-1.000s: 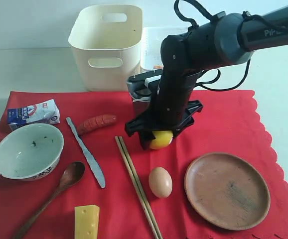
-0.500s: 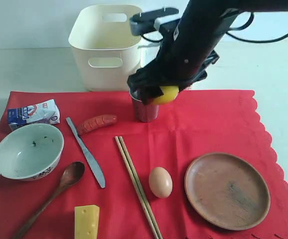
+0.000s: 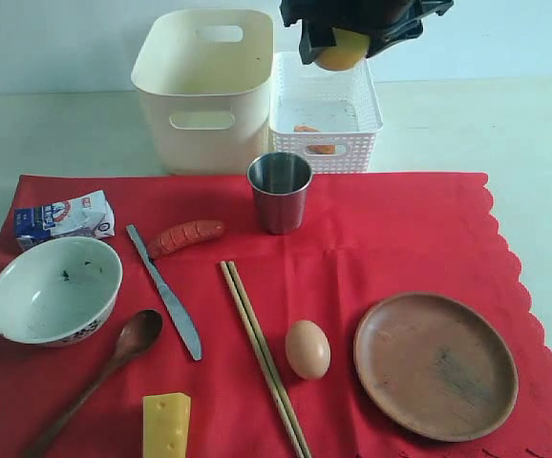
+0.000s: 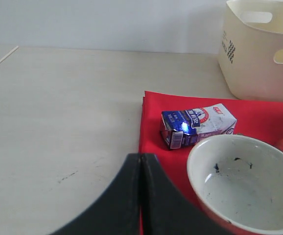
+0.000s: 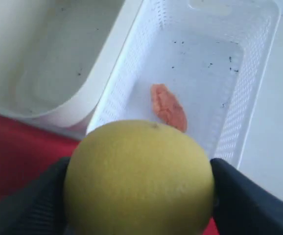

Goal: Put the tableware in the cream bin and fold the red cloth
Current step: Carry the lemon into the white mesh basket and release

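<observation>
The red cloth [image 3: 400, 239] carries a white bowl [image 3: 54, 289], steel cup [image 3: 279, 191], knife [image 3: 166, 293], dark spoon [image 3: 104, 372], chopsticks [image 3: 262, 353] and a brown plate [image 3: 435, 364]. Behind the cloth stands the cream bin [image 3: 204, 91], with nothing showing inside it. My right gripper [image 3: 343, 43] is shut on a yellow lemon [image 5: 139, 178] and hangs high over the lattice basket. My left gripper [image 4: 141, 161] is shut on nothing, well above the table by the cloth's left edge, beside the bowl [image 4: 244, 186]. The exterior view does not show it.
A white lattice basket [image 3: 326, 114] beside the bin holds an orange food piece [image 3: 312, 138]. On the cloth also lie a sausage [image 3: 185, 236], an egg [image 3: 307, 348], a cheese wedge [image 3: 166, 425] and a milk carton [image 3: 63, 218].
My right gripper has lifted the lemon off the cloth and carried it up and back, past the steel cup, to above the lattice basket. The left gripper looks unmoved.
</observation>
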You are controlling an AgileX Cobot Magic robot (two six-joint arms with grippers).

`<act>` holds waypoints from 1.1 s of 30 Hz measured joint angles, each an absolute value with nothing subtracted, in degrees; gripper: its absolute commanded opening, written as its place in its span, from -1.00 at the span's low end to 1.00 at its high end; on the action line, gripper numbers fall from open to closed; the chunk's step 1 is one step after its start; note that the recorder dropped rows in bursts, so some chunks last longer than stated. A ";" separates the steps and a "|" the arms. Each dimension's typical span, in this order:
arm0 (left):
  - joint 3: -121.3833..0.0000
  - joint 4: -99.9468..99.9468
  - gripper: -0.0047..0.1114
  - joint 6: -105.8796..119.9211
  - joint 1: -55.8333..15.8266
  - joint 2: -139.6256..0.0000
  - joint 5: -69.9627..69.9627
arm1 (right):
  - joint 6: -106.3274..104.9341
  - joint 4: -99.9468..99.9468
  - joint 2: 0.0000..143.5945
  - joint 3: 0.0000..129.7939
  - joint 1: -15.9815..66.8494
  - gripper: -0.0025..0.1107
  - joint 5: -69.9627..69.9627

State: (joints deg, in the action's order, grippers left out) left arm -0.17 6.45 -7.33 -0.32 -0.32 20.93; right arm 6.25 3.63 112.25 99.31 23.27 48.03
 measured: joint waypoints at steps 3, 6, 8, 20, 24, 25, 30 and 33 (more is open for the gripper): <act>-0.17 6.45 -0.92 -7.33 -0.32 -0.32 20.93 | 6.25 4.12 117.87 104.02 21.73 -0.96 48.03; -0.17 6.45 -0.92 -7.33 -0.32 -0.32 20.93 | 6.25 4.20 123.07 108.01 20.51 -0.96 47.65; -0.17 6.45 -0.92 -7.33 -0.32 -0.32 20.93 | 6.25 4.33 126.59 110.52 19.85 -0.96 46.95; -0.17 6.45 -0.92 -7.33 -0.32 -0.32 20.93 | 4.93 4.11 140.01 119.19 18.71 -0.56 43.41; -0.17 6.45 -0.92 -7.33 -0.32 -0.32 20.93 | 4.67 4.11 140.22 119.18 18.71 0.26 42.51; -0.17 6.45 -0.92 -7.33 -0.32 -0.32 20.93 | 4.67 4.11 140.22 119.18 18.71 0.36 42.25; -0.17 6.45 -0.92 -7.33 -0.32 -0.32 20.93 | 4.67 4.11 140.11 119.30 18.71 0.54 41.11; -0.17 6.45 -0.92 -7.33 -0.32 -0.32 20.93 | 4.67 4.11 138.30 119.30 18.71 0.53 41.11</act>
State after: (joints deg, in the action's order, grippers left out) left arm -0.17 6.45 -7.33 -0.32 -0.32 20.93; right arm 4.67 4.11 138.30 119.30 18.71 41.11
